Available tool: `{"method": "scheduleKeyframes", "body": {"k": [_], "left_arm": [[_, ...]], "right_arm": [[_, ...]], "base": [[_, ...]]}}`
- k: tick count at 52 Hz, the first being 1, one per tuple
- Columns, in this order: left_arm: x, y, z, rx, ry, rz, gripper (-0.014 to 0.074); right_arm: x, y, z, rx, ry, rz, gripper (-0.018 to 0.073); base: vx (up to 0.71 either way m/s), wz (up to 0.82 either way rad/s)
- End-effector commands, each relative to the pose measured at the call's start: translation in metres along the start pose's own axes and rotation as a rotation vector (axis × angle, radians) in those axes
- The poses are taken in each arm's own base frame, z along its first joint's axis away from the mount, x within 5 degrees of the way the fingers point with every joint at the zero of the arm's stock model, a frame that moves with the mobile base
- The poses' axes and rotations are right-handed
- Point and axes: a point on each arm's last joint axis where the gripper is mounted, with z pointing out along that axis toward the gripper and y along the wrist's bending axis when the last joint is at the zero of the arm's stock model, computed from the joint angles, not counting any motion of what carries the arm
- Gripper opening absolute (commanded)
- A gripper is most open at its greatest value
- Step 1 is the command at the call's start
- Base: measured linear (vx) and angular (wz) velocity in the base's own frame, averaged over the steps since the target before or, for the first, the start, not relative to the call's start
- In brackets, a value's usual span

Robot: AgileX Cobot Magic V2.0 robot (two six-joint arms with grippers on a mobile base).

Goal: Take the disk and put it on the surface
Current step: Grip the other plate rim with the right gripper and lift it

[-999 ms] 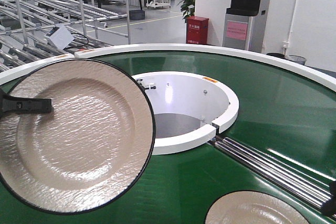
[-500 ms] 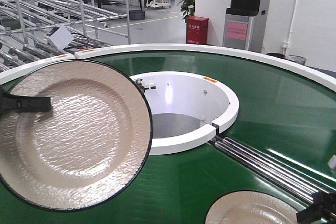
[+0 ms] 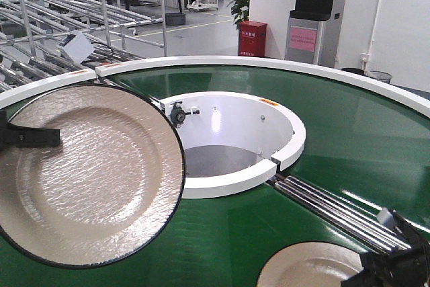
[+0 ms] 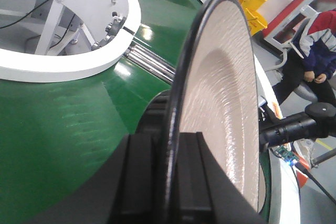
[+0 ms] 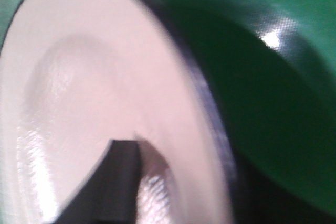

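A large cream disk with a dark rim hangs tilted above the green belt at the left, its face turned to the front camera. My left gripper is shut on its rim; the left wrist view shows the rim of this disk pinched edge-on in that gripper. A second cream disk lies flat on the belt at the bottom right. My right gripper stands open at its right edge. In the blurred right wrist view one finger lies over that disk. The surface is in view.
The green ring-shaped conveyor belt has a white inner wall around a central well. Metal rollers cross the belt near my right gripper. A person sits beyond the belt's outer rim. Metal racks stand at the back left.
My right gripper has come in from the lower right edge to the second disk's rim. The held disk has shifted slightly left and down, uncovering more of the white inner wall.
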Motion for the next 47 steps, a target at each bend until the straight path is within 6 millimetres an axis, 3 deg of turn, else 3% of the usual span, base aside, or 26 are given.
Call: {"method": "scheduleKeyframes", "body": {"k": [1,10,22,29,34,47], "left_arm": [[-0.014,-0.023,-0.01,0.053,-0.115,-0.056,-0.0002],[-0.002,-0.005,-0.003,-0.006,-0.116,-0.185,-0.0002],[0.042,0.024,0.011,-0.038,-0.022,-0.372,-0.0002],[0.063,0.023,0.015,0.031,0.084,-0.407,-0.0002],[0.07,0.018,0.012,0.041,0.069,-0.412,-0.0002],[0.086,-0.009,-0.008,0.045,-0.003,-0.36,-0.0002]], "right_arm": [[-0.008,0.026,-0.019,-0.082,-0.059,-0.038,-0.0016],[-0.01,0.056,-0.04,-0.176,-0.116,0.033,-0.001],[0.0,0.116,-0.091,-0.266,-0.241,-0.074,-0.0009],[0.016,0.151,-0.122,-0.26,-0.304,-0.141,-0.0009],[0.032,0.171,-0.14,-0.232,-0.338,-0.188,-0.0009],[0.061,0.184,-0.152,-0.198,-0.41,-0.191,-0.0009]], "base": [[0.0,0.0],[0.0,0.0],[0.0,0.0],[0.0,0.0],[0.0,0.0],[0.0,0.0]]}}
